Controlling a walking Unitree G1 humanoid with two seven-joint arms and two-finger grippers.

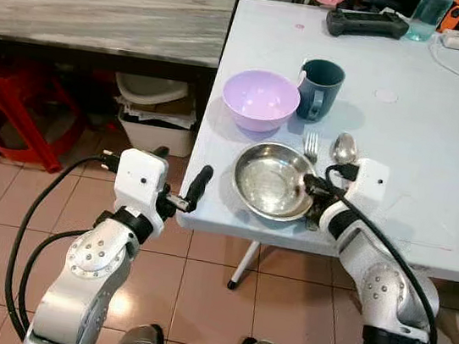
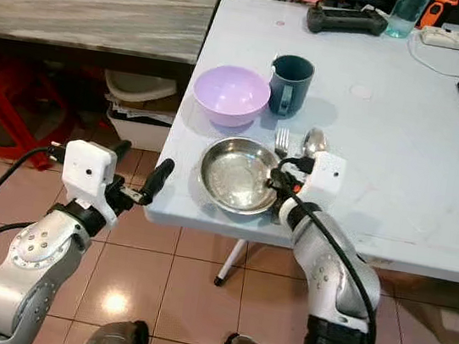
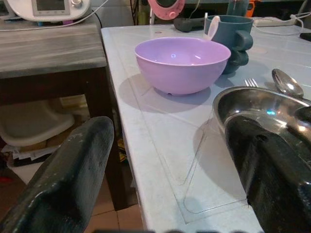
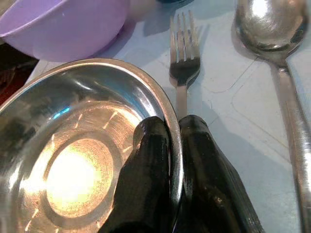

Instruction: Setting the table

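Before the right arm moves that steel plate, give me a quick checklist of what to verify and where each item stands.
1. Grip on the plate: right gripper has one finger inside and one outside the rim of the steel plate, pinched shut. Ok.
2. Fork clearance: the fork lies right beside the outer finger, its handle running under it. Not ok.
3. Spoon clearance: the spoon lies apart from the fingers. Ok.
4. Plate support: it sits close to the near edge of the table. Ok, but keep it level.
5. Purple bowl and mug: standing behind the plate, apart from it. Ok.
6. Left gripper: open, off the table's near corner. Ok.
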